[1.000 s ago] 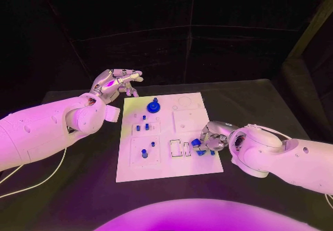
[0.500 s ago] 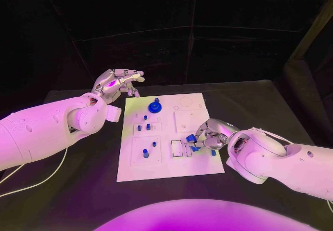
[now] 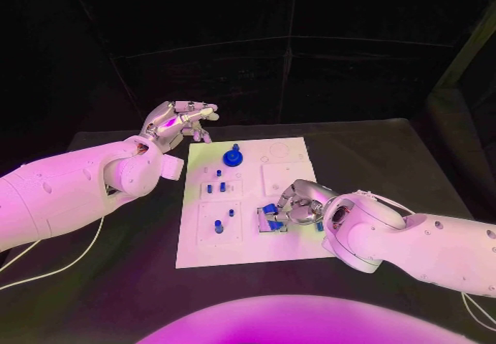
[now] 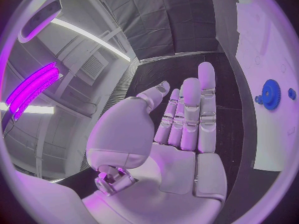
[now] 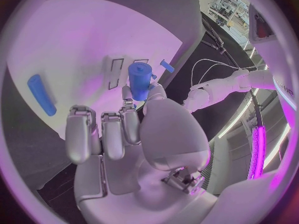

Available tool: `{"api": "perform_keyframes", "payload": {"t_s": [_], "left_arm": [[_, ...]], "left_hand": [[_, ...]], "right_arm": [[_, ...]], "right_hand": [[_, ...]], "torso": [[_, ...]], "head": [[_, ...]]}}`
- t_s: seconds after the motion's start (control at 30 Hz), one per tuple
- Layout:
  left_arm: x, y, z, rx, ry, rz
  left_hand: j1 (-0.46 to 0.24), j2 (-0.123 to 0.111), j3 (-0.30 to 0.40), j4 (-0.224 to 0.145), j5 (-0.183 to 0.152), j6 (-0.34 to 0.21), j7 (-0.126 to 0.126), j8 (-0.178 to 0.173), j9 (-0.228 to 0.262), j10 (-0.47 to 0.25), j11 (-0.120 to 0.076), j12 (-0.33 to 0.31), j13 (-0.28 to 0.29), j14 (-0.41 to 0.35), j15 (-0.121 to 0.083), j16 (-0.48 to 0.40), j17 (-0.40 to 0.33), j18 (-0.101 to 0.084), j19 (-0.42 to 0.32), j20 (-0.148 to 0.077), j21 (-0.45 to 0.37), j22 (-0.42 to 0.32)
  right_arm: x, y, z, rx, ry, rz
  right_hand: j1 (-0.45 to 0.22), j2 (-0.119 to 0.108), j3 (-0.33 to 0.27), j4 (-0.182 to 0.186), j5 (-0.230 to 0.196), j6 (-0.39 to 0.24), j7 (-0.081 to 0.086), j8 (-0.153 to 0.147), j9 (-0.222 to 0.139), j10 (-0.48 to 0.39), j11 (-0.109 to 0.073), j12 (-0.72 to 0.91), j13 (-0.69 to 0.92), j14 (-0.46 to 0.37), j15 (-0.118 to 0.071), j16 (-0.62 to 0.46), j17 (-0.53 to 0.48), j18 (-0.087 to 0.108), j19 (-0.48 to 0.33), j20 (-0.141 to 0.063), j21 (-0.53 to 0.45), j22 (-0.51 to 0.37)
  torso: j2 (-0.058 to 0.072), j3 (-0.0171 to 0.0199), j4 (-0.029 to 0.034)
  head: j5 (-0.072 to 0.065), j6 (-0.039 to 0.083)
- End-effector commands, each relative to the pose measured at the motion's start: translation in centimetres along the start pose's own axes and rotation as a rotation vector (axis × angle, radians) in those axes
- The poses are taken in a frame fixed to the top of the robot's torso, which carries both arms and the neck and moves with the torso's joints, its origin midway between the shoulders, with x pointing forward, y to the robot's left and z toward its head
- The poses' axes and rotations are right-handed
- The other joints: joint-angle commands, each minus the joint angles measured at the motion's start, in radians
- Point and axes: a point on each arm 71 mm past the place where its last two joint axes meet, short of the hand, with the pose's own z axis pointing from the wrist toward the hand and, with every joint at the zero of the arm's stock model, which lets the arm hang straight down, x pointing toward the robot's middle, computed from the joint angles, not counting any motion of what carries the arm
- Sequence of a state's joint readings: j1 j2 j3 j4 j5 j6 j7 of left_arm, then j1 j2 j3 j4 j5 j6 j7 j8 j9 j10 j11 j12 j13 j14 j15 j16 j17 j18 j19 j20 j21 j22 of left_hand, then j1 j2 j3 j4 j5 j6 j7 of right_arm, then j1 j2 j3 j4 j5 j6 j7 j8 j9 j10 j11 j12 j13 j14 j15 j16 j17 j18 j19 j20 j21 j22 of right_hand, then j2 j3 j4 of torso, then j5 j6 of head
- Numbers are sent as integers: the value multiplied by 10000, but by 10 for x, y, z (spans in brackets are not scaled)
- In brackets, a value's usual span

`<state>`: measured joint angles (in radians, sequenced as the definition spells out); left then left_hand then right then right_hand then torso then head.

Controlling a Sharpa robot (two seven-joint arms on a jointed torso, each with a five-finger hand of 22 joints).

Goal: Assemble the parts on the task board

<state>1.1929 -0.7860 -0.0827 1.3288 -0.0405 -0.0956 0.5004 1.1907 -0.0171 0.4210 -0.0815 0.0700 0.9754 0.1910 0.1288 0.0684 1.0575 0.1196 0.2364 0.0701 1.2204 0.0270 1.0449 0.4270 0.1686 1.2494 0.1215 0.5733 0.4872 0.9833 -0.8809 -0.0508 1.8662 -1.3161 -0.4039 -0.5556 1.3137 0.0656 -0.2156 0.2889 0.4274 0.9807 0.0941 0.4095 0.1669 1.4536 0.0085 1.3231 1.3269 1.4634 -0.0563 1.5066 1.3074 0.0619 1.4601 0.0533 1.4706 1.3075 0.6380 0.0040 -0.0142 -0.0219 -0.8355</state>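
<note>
We see a white task board [image 3: 294,247] lying in the middle of a black table [image 3: 393,158], with small blue parts on it. Our right hand [image 3: 294,206] hovers low over the near right part of the board, pinching a blue cylindrical part [image 5: 139,79] between thumb and a finger, the other fingers loosely curled beside it. In the right wrist view the part hangs just beside two narrow rectangular slots [image 5: 116,72] in the board; we cannot tell whether it touches the surface yet. A loose blue bar [image 5: 41,94] lies flat on the board, apart from the slots. Our left hand [image 3: 178,120] is raised beyond the board's far left corner, its fingers apart and holding nothing, near a blue gear [image 4: 271,94] that sits at the far end of the board. The risk, as we judge it, lies in the pinch: the part is held by a narrow grip and may tilt or slip as it meets the board, then jam at a slot's edge or roll away. Pressing down off-centre could also shift the board, since nothing steadies it.
</note>
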Motion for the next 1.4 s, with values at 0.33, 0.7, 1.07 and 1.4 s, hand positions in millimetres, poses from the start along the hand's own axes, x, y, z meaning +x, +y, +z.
{"api": "perform_keyframes", "payload": {"t_s": [0.33, 0.7, 1.07, 1.4], "left_arm": [[3, -1, 1, 29, 129, -108], [2, -1, 1, 30, 116, -100], [2, -1, 1, 31, 116, -100], [2, -1, 2, 25, 113, -97]], "left_hand": [[4, -9, -53, 13, 44, -74, 28, 60, 11, -64, -9, 53, 17, -50, 12, 21, -17, 134, -58, 28, -52, -10], [4, -9, -53, 13, 44, -74, 28, 60, 11, -64, -9, 53, 17, -50, 12, 21, -17, 134, -58, 28, -52, -10], [6, -17, -66, 6, 46, -87, 29, 70, 11, -81, -7, 70, 17, -55, 13, 26, -24, 134, -56, 29, -59, -19], [6, -17, -66, 6, 46, -87, 29, 70, 11, -81, -7, 70, 17, -55, 13, 26, -24, 134, -56, 29, -59, -19]], "right_arm": [[6, 1, 8, 761, 348, -275], [2, 2, 11, 750, -274, -284], [1, 7, 5, -37, -203, -419], [1, 7, -2, -544, 78, -640]], "right_hand": [[-477, 92, -326, -6, -569, 503, -302, 208, 250, 40, -208, -196, 70, 791, -198, -71, 1168, -114, 12, -166, 3, 169], [-1999, -199, -1177, 46, -3762, 354, -313, 240, 523, -12, -213, -513, -30, 760, -224, -178, 1000, -106, -3, -206, -49, 114], [-1334, -467, -610, -262, -3667, 301, -303, 257, 681, 18, -209, -562, 31, 775, -212, -166, 1043, -113, 19, -192, -45, 157], [153, -468, -292, -1154, -3217, 262, -274, 278, 825, 34, -195, -594, 98, 787, -206, -139, 1107, -129, 46, -192, -20, 239]], "torso": [[-1, 3, -3], [-6, 6, -29], [-10, 24, -42], [-18, 9, -37]], "head": [[39, -15], [83, -19], [98, -42], [70, -35]]}}
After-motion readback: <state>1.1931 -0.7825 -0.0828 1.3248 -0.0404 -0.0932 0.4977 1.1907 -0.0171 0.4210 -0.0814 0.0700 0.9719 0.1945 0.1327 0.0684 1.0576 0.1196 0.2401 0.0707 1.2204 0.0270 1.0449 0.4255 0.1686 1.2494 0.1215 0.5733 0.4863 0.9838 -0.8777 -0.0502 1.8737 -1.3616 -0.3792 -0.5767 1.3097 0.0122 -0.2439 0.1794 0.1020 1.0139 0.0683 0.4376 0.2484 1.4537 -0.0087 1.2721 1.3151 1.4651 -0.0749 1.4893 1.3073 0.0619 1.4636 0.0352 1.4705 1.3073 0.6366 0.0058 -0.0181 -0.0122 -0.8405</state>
